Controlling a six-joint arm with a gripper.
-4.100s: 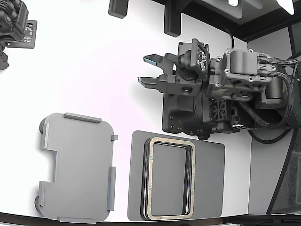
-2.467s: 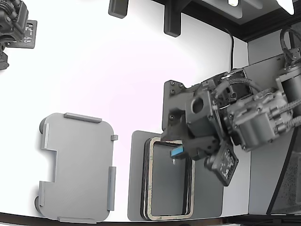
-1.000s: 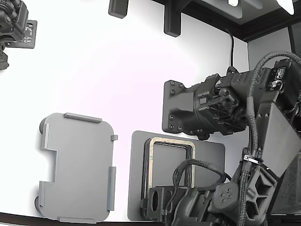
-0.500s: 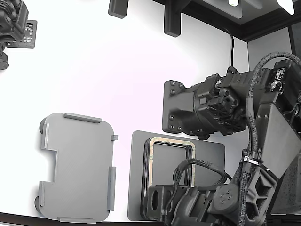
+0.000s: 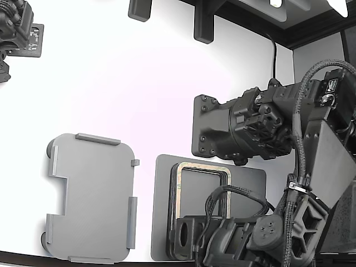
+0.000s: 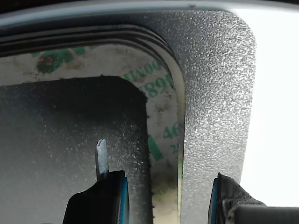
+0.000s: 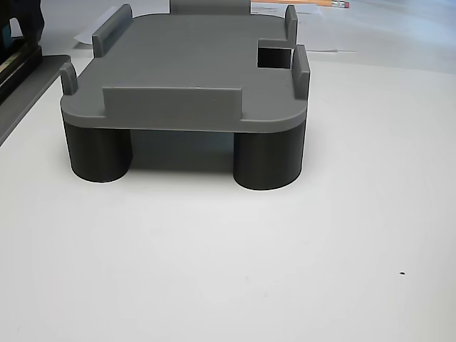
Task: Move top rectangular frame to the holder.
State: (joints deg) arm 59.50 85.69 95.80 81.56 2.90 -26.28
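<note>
Shifted only slightly since half a second ago: wrist housing at 6 o'clock in the exterior view nudged a little toward the exterior view's top, nothing else moved. Down low over the stack, with the gripper [image 6: 166, 196] spread open, one blue-lined finger [image 6: 100, 196] inside the opening, the other [image 6: 229, 200] outside, straddling one side of the top rectangular frame [image 6: 163, 116] without visibly pinching it; actual contact hard to judge from so close. Still lying on top of the stack of dark frames [image 5: 171, 189] on the dark grey plate [image 5: 247, 189], at roughly 5 o'clock in the exterior view. Thin, flat, tan face with green printed mottling, rounded inner corner. Plate pebbled and matte. Well apart at 8 o'clock, the holder [image 5: 92, 194]: smooth light grey, rounded corners, raised edge tabs, stepped notch. Seen from the other view, holder [image 7: 192, 64] raised on dark round legs [image 7: 267, 160] above a white table [image 7: 285, 249].
</note>
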